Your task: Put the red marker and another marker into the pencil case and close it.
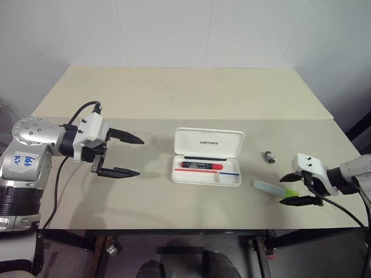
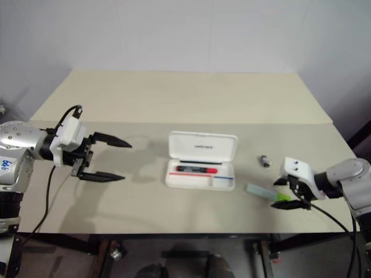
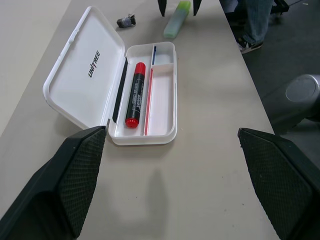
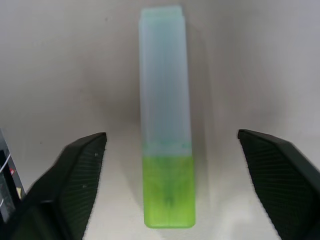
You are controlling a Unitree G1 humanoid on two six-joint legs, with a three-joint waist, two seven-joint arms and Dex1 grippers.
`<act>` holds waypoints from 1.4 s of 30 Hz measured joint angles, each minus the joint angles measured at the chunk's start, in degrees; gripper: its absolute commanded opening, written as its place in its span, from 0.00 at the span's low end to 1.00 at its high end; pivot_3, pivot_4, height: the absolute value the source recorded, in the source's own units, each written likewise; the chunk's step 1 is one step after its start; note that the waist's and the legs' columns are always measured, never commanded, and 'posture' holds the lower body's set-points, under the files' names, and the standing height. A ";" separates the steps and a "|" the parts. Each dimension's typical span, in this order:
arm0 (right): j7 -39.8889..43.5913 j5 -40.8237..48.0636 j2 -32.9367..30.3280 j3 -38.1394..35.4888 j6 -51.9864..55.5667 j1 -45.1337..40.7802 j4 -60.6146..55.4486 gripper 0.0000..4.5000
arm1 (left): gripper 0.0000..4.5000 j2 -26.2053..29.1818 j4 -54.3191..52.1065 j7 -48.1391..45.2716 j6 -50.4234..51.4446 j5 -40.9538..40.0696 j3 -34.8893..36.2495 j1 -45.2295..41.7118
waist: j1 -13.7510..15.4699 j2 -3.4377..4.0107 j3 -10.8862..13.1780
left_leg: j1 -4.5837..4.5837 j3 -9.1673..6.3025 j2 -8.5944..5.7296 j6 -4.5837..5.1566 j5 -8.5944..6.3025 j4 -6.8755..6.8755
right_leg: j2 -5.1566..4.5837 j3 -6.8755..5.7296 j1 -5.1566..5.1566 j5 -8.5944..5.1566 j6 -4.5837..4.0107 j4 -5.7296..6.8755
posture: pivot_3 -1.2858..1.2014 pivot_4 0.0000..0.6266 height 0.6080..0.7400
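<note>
Toward the near side of the table [image 1: 174, 98], the right gripper [image 1: 298, 188] is down over the mint-green highlighter [image 1: 273, 187], fingers spread either side of its yellow-green cap, touching nothing that I can see. From the wrist camera the highlighter [image 4: 166, 120] lies squarely between the two black fingers [image 4: 75, 185], lined up along them, so I'd say this is the setup for a pinch across the cap end.

And there's the red marker [image 1: 201, 165], already lying in the long rear compartment of the pencil case [image 1: 207, 176]. The lid stands open toward the far side, leaving the front compartment free for the second marker.

Over on the other side, the left gripper [image 1: 124, 155] hangs above the tabletop, jaws wide apart, holding nothing, well clear of the case. Sensibly parked, I reckon, ready to steady or shut the lid.

No worry about the table edge: the highlighter sits well back from the front lip, so a clumsy nudge shouldn't roll it off. A small dark object [image 1: 269, 156] lies right of the case and behind the highlighter, slightly behind the direct path.
</note>
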 measured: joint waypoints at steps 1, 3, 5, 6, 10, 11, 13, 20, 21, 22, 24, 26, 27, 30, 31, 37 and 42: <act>0.00 -0.11 0.16 0.06 -0.15 0.00 0.14 0.62 | 1.00 0.00 -0.02 0.04 0.00 -0.04 0.00 0.00 | -0.02 0.00 0.00 | 0.00 0.00 0.00 0.00 0.00 0.00 | 0.00 0.00 0.00 0.00 0.00 0.00 | 0.52 0.24 1.00; -0.06 -0.59 0.46 0.24 -0.44 0.00 0.31 0.46 | 1.00 0.07 -0.06 0.11 0.00 -0.07 0.00 0.00 | -0.04 0.00 0.00 | 0.00 0.00 0.00 0.00 0.00 0.00 | 0.00 0.00 0.00 0.00 0.00 0.01 | 0.52 0.24 1.00; -0.04 -0.73 0.64 0.24 -0.64 0.04 0.28 0.30 | 1.00 0.18 -0.07 0.23 -0.01 -0.10 0.00 0.00 | -0.01 0.00 0.00 | 0.01 0.00 0.00 0.00 0.00 0.00 | 0.01 0.00 0.00 0.00 0.00 0.01 | 0.52 0.24 1.00; -0.04 -0.76 0.66 0.24 -0.68 0.06 0.27 0.24 | 1.00 0.26 -0.07 0.29 -0.01 -0.10 0.00 0.00 | -0.01 0.00 0.00 | 0.01 0.00 0.00 0.00 0.00 0.00 | 0.01 0.00 0.00 0.00 0.00 0.01 | 0.52 0.24 1.00; -0.54 -0.83 0.68 0.18 -0.72 0.40 -0.23 0.24 | 1.00 0.39 -0.07 0.43 -0.04 -0.10 0.00 0.00 | -0.02 0.00 0.00 | 0.02 0.00 0.00 0.00 0.00 0.00 | 0.01 0.00 0.01 0.00 0.00 0.01 | 0.52 0.24 1.00; -0.70 -0.85 0.68 0.18 -0.73 0.45 -0.40 0.24 | 1.00 0.39 -0.07 0.44 -0.07 -0.10 0.00 0.00 | -0.05 0.00 0.00 | 0.02 0.00 0.00 0.00 0.00 0.00 | 0.01 0.00 0.01 0.00 0.00 0.01 | 0.52 0.24 1.00; -0.79 -0.83 0.68 0.18 -0.74 0.41 -0.44 0.24 | 1.00 0.39 -0.07 0.45 -0.11 -0.10 0.00 0.00 | -0.09 0.00 0.00 | 0.03 0.01 0.00 0.00 0.00 0.00 | 0.01 0.00 0.01 0.00 0.00 0.01 | 0.52 0.24 1.00; 1.66 -0.82 -1.10 0.17 -3.02 -4.08 -0.60 0.24 | 1.00 0.56 0.04 0.38 -0.91 -0.08 0.00 0.10 | -0.05 0.06 0.03 | 0.03 0.04 0.01 0.00 0.00 0.01 | 0.01 0.02 -0.01 0.00 0.00 0.03 | 0.52 0.24 1.00; 2.18 -0.68 -1.63 0.09 -3.04 -4.67 -0.97 0.24 | 1.00 0.69 0.09 0.36 -1.14 -0.06 0.00 0.26 | -0.04 0.06 0.03 | 0.03 0.04 0.01 0.00 0.00 -0.01 | 0.01 0.02 -0.01 0.00 0.00 0.02 | 0.52 0.24 1.00; 3.27 -0.20 -2.31 -0.09 -2.80 -5.52 -2.32 0.24 | 1.00 0.97 0.15 0.30 -1.60 -0.03 0.00 0.65 | -0.03 0.06 0.03 | 0.03 0.03 0.02 0.00 0.00 -0.01 | 0.01 0.01 -0.01 -0.01 -0.01 0.01 | 0.52 0.24 1.00; 4.24 1.01 -2.52 -0.12 -1.42 -6.87 -5.56 0.24 | 1.00 1.19 0.24 0.21 -2.30 0.05 0.00 1.32 | -0.14 0.06 0.03 | 0.03 0.03 0.04 -0.01 -0.01 -0.02 | 0.01 0.01 -0.01 -0.01 -0.01 0.01 | 0.52 0.24 1.00; 4.47 2.32 -1.64 0.02 1.09 -8.39 -9.23 0.24 | 1.00 1.30 0.34 0.16 -3.02 0.14 0.01 2.25 | -0.20 0.05 0.03 | 0.03 0.04 0.05 -0.02 -0.01 -0.02 | 0.01 0.01 -0.02 -0.01 -0.02 0.02 | 0.52 0.24 1.00; 4.45 2.96 -0.50 0.44 2.77 -9.73 -11.20 0.24 | 1.00 1.31 0.45 0.15 -3.24 0.26 -0.01 2.48 | -0.21 0.05 0.04 | 0.03 0.04 0.06 -0.02 -0.01 0.00 | 0.01 0.01 -0.03 -0.01 -0.02 0.04 | 0.52 0.24 1.00; 4.04 3.57 4.09 3.66 7.34 -13.51 -15.86 0.24 | 1.00 1.50 0.44 0.25 -3.97 0.45 0.03 2.92 | -0.15 0.05 0.03 | 0.05 0.02 0.06 -0.02 -0.01 0.01 | 0.01 0.00 -0.03 -0.01 -0.06 0.08 | 0.52 0.24 1.00; 3.63 3.36 5.92 5.07 8.70 -14.65 -16.96 0.24 | 1.00 1.53 0.38 0.35 -4.01 0.50 0.00 3.18 | -0.14 0.05 0.03 | 0.03 0.02 0.06 -0.02 -0.01 0.01 | 0.01 -0.01 -0.04 -0.01 -0.06 0.08 | 0.52 0.24 1.00; 0.62 2.65 12.67 10.43 16.03 -18.65 -20.00 0.24 | 1.00 1.88 -0.19 1.32 -3.75 0.46 0.21 5.69 | 0.15 0.06 0.03 | -0.16 -0.03 0.06 -0.01 -0.02 0.00 | -0.04 -0.11 -0.14 -0.02 -0.08 0.08 | 0.52 0.24 1.00; -2.30 1.21 15.41 12.79 18.25 -19.26 -20.58 0.24 | 1.00 2.73 -2.47 2.63 -3.21 0.02 1.91 8.98 | 0.06 0.05 0.03 | -0.23 -0.03 0.05 0.05 -0.08 -0.01 | -0.11 -0.22 -0.14 -0.02 -0.08 0.06 | 0.52 0.24 1.00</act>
